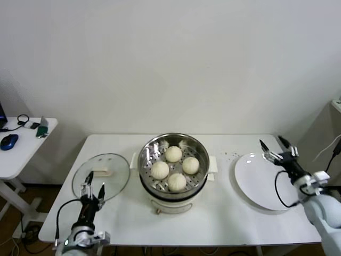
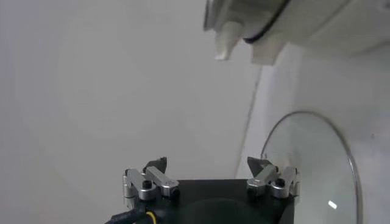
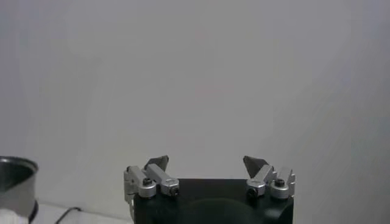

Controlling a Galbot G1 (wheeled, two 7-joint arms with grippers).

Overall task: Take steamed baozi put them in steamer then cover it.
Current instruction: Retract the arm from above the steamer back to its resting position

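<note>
Several cream-white baozi (image 1: 173, 154) lie on the perforated tray inside the shiny steamer (image 1: 152, 150) at the table's middle. The steamer's white side handle also shows in the left wrist view (image 2: 226, 40). The clear glass cover (image 1: 109, 167) with its cream handle (image 1: 102, 172) lies flat on the table left of the steamer; it shows in the left wrist view (image 2: 314, 158) too. My left gripper (image 1: 95, 183) is open and empty, high above the cover's near edge. My right gripper (image 1: 275, 145) is open and empty, above the white plate's far edge.
An empty white plate (image 1: 256, 184) lies at the table's right. A small side table (image 1: 21, 152) with a blue mouse (image 1: 8, 142) stands to the far left. A few dark crumbs (image 1: 230, 156) lie between steamer and plate.
</note>
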